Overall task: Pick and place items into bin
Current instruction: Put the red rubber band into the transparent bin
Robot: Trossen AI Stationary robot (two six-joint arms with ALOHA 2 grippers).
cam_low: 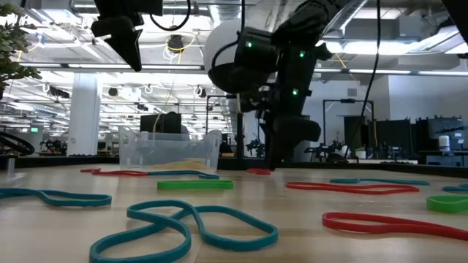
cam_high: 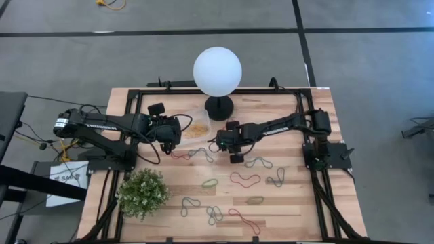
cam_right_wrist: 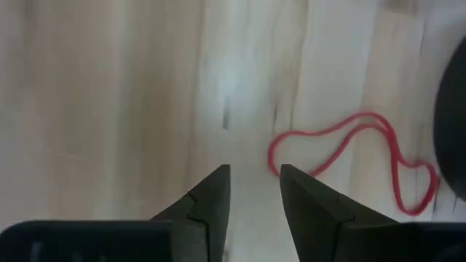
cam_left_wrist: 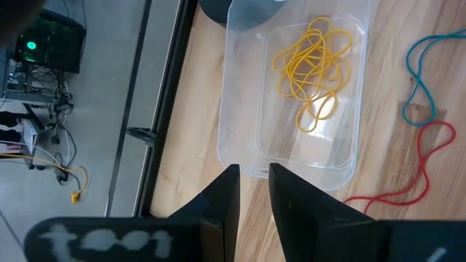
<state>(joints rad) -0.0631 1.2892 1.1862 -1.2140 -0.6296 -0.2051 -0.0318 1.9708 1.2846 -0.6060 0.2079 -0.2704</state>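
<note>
Two grippers stand near the bin [cam_high: 197, 127], and the right gripper [cam_high: 226, 141] is the nearer to a loose band. A red band [cam_right_wrist: 349, 156] lies on the wood just beyond its fingertips and off to one side, its long axis slanting away from the gap rather than across it. The fingers are a narrow gap apart and hold nothing. I judge it needs a short reach toward that band (perhaps a wrist turn too).

The left gripper [cam_high: 169, 139] hangs above the table just beside the bin's near rim, fingers a slit apart, empty. Yellow bands [cam_left_wrist: 314, 62] already lie in the bin. Many bands [cam_high: 245, 179] are spread over the table's front half, well apart from the left gripper.
</note>
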